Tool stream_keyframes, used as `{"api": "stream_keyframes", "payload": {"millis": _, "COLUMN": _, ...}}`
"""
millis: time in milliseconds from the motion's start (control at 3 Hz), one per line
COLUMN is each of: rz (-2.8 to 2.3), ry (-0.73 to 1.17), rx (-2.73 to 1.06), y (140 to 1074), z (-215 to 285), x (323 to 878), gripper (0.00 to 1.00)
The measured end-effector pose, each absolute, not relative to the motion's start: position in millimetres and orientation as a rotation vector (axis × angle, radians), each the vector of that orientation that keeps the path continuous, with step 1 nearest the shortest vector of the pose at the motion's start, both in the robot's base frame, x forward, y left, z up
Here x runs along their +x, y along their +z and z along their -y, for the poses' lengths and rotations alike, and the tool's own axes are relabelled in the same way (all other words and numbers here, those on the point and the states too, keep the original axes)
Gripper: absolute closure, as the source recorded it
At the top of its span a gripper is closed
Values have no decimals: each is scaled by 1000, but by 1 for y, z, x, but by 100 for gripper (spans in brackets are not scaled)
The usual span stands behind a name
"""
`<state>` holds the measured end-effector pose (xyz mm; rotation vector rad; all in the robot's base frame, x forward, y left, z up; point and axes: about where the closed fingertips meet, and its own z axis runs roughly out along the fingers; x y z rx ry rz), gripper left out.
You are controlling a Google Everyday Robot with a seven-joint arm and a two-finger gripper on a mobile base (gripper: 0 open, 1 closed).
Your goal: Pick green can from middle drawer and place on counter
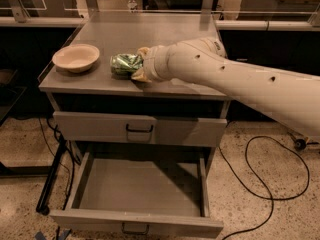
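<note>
On counter (165,36) | green can (125,64) lying, axis left-right | gripper (138,64) fingers (140,76) opening at right end

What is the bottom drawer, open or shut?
Open: the drawer is pulled out, its inside showing. The gripper is up at the can on the counter.

the counter (165,34) is smooth matt grey metal. near its front edge the gripper (138,64), with dull yellowish fingers (142,51), is opening at the can (124,64), glossy mottled-green metal. the arm (240,84) is smooth cream plastic with a soft sheen. the bowl (76,58) by the left edge looks matt. the drawer (140,184) is dull grey metal.
</note>
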<state>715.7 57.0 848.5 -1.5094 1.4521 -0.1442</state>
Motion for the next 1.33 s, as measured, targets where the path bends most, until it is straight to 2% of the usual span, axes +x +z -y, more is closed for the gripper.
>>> {"api": "stream_keyframes", "payload": {"millis": 1000, "rz": -1452, "ry": -144, "rx": -1509, "y": 848, "z": -57, "x": 716, "gripper": 5}}
{"api": "stream_keyframes", "payload": {"millis": 1333, "rz": -1452, "ry": -144, "rx": -1510, "y": 848, "z": -57, "x": 716, "gripper": 0}}
